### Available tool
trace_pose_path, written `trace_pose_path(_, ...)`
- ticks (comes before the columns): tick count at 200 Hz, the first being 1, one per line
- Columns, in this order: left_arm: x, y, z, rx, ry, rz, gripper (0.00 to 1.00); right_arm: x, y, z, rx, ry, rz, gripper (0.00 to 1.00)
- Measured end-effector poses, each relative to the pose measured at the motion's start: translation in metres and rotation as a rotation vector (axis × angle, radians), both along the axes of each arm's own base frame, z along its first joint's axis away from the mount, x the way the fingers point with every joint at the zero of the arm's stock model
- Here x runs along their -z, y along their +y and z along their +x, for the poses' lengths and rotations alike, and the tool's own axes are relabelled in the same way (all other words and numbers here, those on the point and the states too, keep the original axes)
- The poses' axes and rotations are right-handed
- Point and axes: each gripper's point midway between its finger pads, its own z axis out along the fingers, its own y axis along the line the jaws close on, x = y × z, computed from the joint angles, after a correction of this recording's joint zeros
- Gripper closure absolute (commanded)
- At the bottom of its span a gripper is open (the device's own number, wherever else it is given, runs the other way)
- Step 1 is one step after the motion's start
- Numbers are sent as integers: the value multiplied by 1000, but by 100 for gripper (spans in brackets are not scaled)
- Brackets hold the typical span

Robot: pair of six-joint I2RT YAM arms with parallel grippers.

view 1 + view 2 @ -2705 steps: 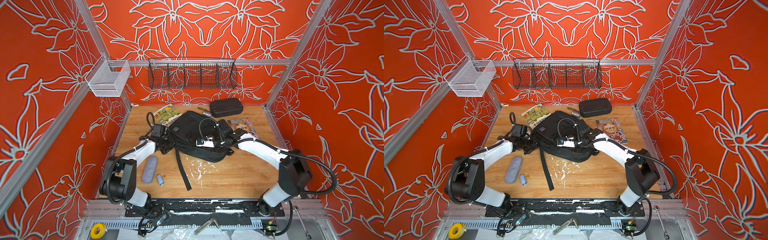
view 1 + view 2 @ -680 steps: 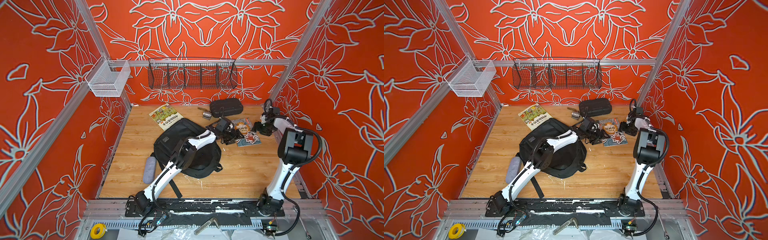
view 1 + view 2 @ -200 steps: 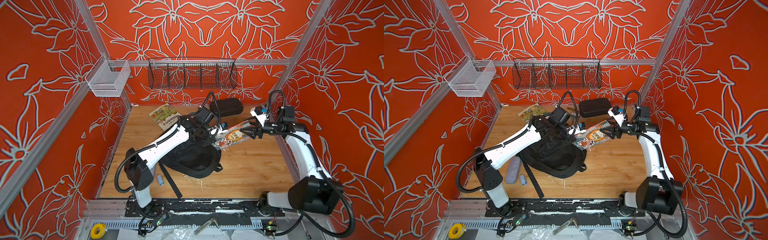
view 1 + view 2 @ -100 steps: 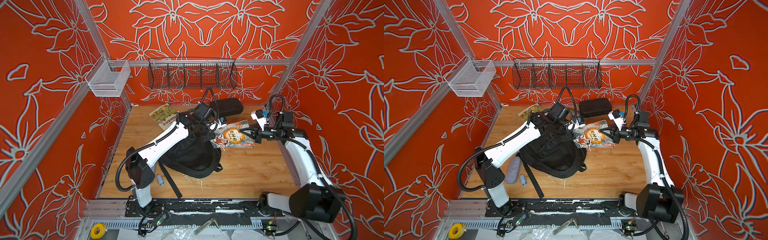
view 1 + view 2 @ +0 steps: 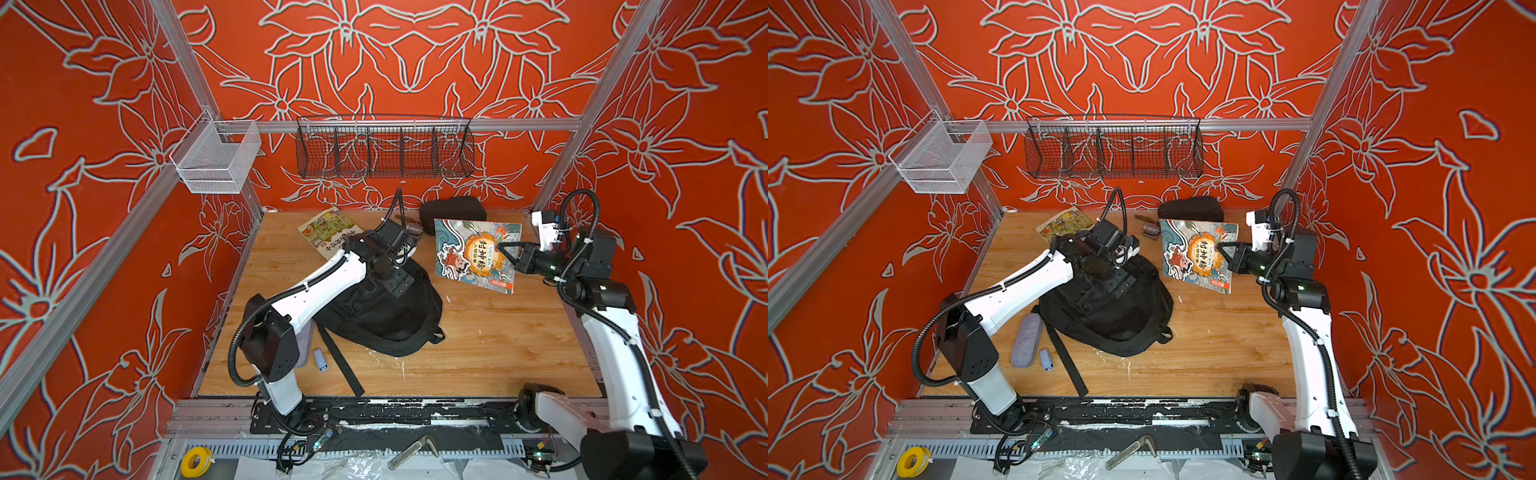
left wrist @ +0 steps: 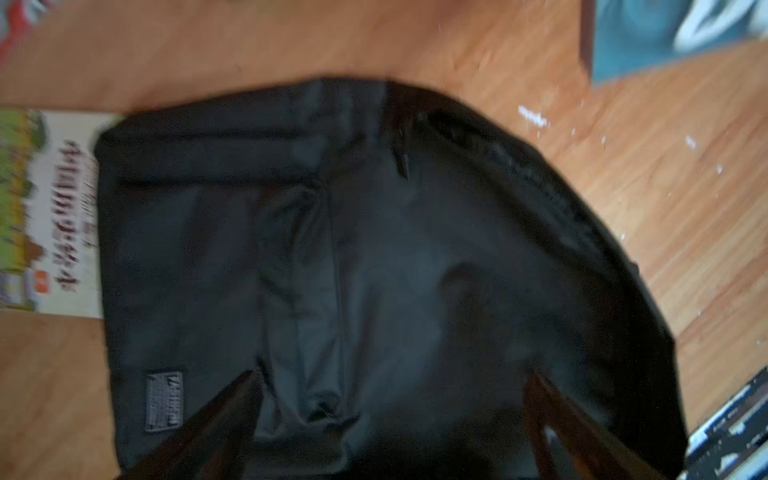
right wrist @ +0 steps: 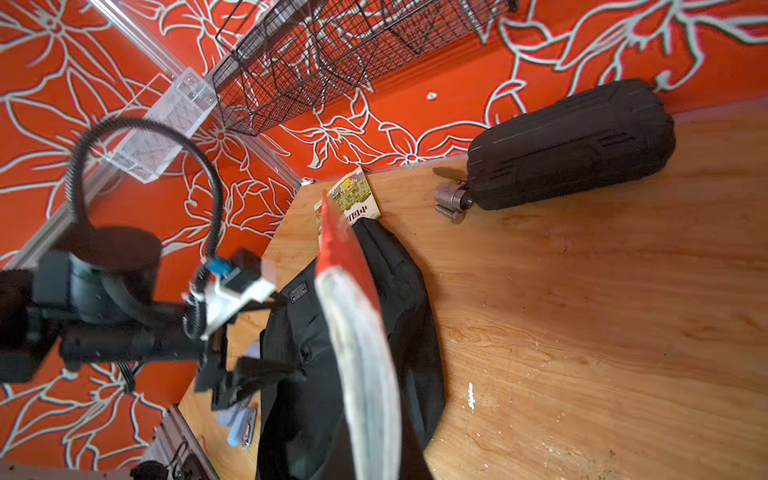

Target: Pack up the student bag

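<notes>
Orange walls with white flower outlines box in a wooden table (image 5: 478,349), and in a top view the black backpack (image 5: 386,320) lies mid-table, rounded top pointing toward the front edge, straps trailing that way too. The left gripper (image 5: 395,286) hangs directly above the bag's upper half, fingers spread, nothing in them. Off to its right, well clear of the bag, the right gripper (image 5: 505,249) is clamped on the edge of a colourful picture book (image 5: 473,253), holding it up off the wood, tilted.

Same story from a top view alongside: the bag (image 5: 1113,311) sits below the left gripper (image 5: 1115,284), the book (image 5: 1198,255) hangs from the right gripper (image 5: 1225,249), with bare table between book and bag. A second book (image 5: 1061,222) lies flat behind the bag.

Left wrist view now, blurred: spread fingers (image 6: 216,419) frame the bag's middle, its label patch (image 6: 163,402) left of them; the bag's length runs across the gap between them, and I see no open mouth.

Right wrist view: the book (image 7: 353,332) is seen edge-on, straight out from the grip, the bag (image 7: 399,332) beyond and beneath it. My read: the left gripper is nearer the bag and best placed to open it, while the book must travel leftward across to reach it.
</notes>
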Motion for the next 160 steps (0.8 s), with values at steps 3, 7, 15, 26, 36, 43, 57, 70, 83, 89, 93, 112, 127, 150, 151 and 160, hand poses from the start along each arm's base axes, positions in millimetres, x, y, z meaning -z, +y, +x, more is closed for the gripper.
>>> trace_pose_path(3, 6, -1, -5, 1, 15, 4, 3, 1, -1, 0, 9, 7, 6, 100)
trace_pose_path(7, 13, -3, -12, 9, 32, 12, 3, 1, -2, 0, 20, 14, 12, 100)
trace_pose_path(15, 24, -9, -25, 23, 63, 22, 3, 2, -3, 0, 35, 28, 23, 100)
trace_pose_path(26, 36, -18, -44, 49, 104, 20, 3, 4, -4, 0, 53, 42, 34, 100)
trace_pose_path(36, 38, -28, -55, 66, 131, 3, 3, 7, -5, 0, 64, 57, 44, 100)
trace_pose_path(43, 38, -34, -58, 70, 139, -13, 3, 10, -6, 0, 71, 69, 50, 100)
trace_pose_path(57, 41, -43, -58, 62, 145, -39, 3, 17, -6, 0, 82, 94, 64, 100)
trace_pose_path(70, 51, -49, -57, 49, 159, -35, 3, 23, -6, -1, 89, 115, 72, 100)
trace_pose_path(83, 68, -55, -57, 43, 184, -14, 3, 28, -5, -1, 92, 130, 77, 100)
trace_pose_path(89, 78, -58, -58, 41, 197, -2, 3, 29, -5, -1, 93, 134, 79, 100)
trace_pose_path(93, 85, -61, -59, 43, 207, 8, 3, 29, -5, -1, 92, 135, 79, 100)
trace_pose_path(112, 110, -70, -66, 46, 239, 45, 3, 29, -4, -2, 90, 136, 82, 100)
trace_pose_path(127, 125, -77, -66, 34, 255, 70, 2, 29, -3, -2, 88, 137, 82, 100)
trace_pose_path(150, 132, -84, -57, -1, 233, 89, 37, 30, -3, -2, 88, 140, 81, 100)
trace_pose_path(151, 132, -85, -56, -14, 233, 85, 41, 30, -3, -2, 88, 140, 81, 100)
trace_pose_path(160, 132, -87, -52, -26, 224, 82, 60, 31, -3, -3, 88, 146, 81, 100)
